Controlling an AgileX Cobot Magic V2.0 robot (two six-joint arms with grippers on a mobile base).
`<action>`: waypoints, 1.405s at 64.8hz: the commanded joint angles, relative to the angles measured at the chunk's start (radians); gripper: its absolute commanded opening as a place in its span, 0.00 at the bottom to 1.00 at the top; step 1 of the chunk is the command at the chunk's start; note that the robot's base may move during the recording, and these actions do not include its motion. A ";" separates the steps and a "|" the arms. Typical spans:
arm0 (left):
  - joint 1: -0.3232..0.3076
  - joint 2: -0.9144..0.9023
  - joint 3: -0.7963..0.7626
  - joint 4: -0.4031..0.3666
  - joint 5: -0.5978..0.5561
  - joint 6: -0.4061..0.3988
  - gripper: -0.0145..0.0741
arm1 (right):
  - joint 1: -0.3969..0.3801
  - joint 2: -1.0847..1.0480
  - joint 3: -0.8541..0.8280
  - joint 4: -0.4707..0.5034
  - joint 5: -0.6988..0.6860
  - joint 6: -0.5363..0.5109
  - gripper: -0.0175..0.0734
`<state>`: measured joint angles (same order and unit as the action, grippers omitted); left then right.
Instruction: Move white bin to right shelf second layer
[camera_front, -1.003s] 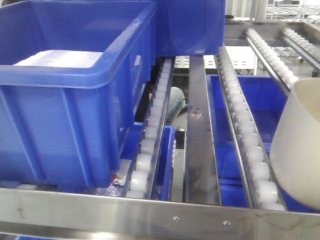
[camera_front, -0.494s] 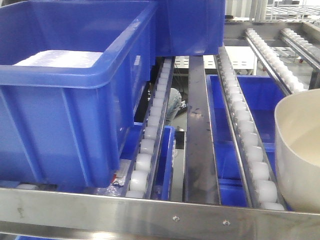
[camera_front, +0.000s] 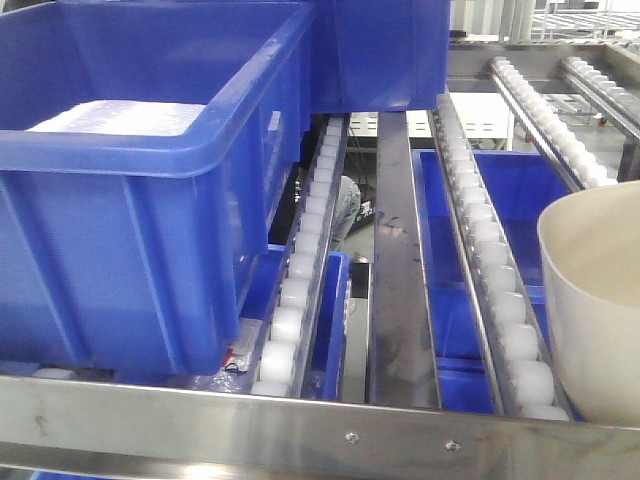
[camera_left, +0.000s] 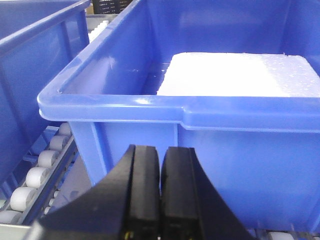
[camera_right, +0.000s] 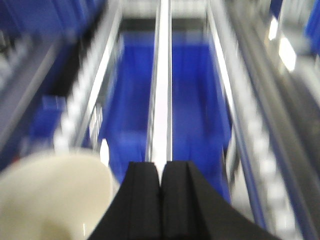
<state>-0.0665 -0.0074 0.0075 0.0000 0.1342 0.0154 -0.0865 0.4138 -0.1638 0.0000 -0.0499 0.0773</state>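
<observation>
The white bin has dropped and tipped upright on the roller shelf. Both tools are pressed together. Placement looks nearly finished; next, retreat.

Bright light; blurred right-wrist view

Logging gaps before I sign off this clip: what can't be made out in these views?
- White bin: front view's right edge cuts it off; its footing on the roller tracks is unseen.
- Right wrist view: motion-blurred; whether the shut right gripper touches the bin is unclear.
- Blue crate: its walls hide most of the white contents.
</observation>
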 joint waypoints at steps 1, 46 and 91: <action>-0.002 -0.016 0.037 0.000 -0.086 -0.003 0.26 | -0.003 -0.049 0.004 -0.018 -0.183 0.001 0.25; -0.002 -0.016 0.037 0.000 -0.086 -0.003 0.26 | 0.101 -0.133 0.026 -0.018 -0.083 0.001 0.25; -0.002 -0.016 0.037 0.000 -0.086 -0.003 0.26 | 0.031 -0.445 0.177 0.141 -0.029 -0.190 0.25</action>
<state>-0.0665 -0.0074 0.0075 0.0000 0.1342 0.0154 -0.0538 -0.0093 0.0296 0.1351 0.0000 -0.0946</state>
